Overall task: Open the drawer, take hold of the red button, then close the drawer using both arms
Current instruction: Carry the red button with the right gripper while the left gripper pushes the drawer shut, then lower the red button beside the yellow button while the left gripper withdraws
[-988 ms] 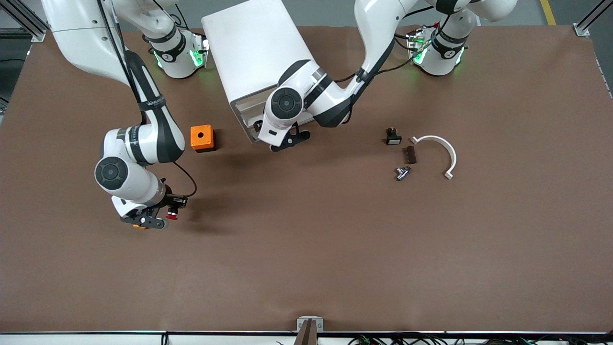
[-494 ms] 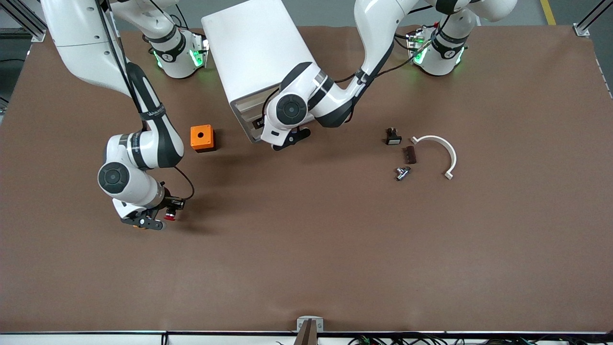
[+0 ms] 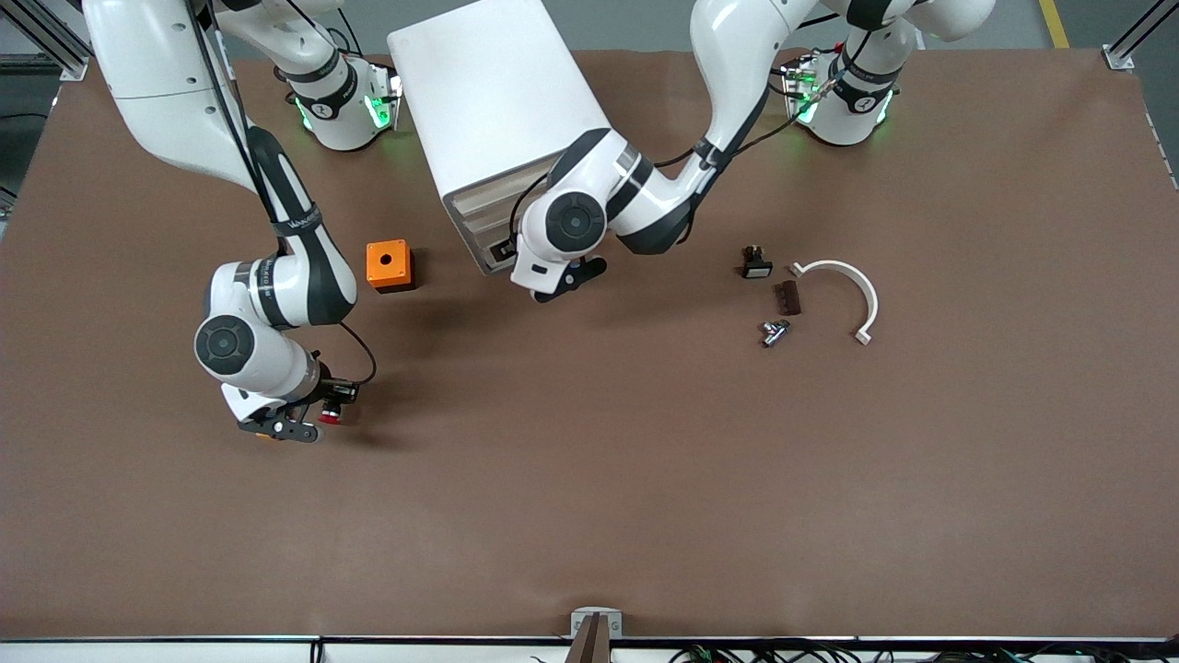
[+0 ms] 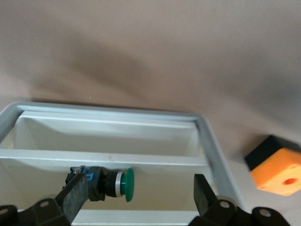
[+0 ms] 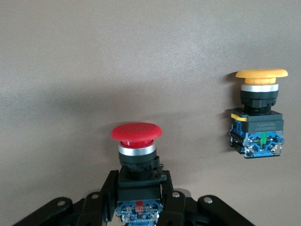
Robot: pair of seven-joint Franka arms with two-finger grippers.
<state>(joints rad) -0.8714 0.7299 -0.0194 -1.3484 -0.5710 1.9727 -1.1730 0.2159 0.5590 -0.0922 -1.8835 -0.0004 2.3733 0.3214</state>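
Button (image 5: 136, 155) and right gripper (image 3: 293, 425) sat nearest the front camera, low over bare table toward the right arm's end: the fingers were clamped on the button's black body, its red cap pointing toward the front camera, across the gripper's own line. In the right wrist view a like button with an orange-yellow cap (image 5: 261, 113) lay on the table just beside the held one, apart from it. Farther from the camera stood the orange cube (image 3: 389, 265), and farther again the white cabinet (image 3: 497, 110).

The left gripper (image 4: 141, 193) was at the cabinet's front, its fingers apart with nothing between them, one to each side of the open shelf. That shelf had nothing pulled out, and its inside was open to the left wrist view, with a green-capped button (image 4: 106, 182) lying in it. Its front strip ran crosswise to the gripper, and there was nothing to slide shut. The left arm was plainly the nearer one to the shelf; the right, loaded, was well apart from it.
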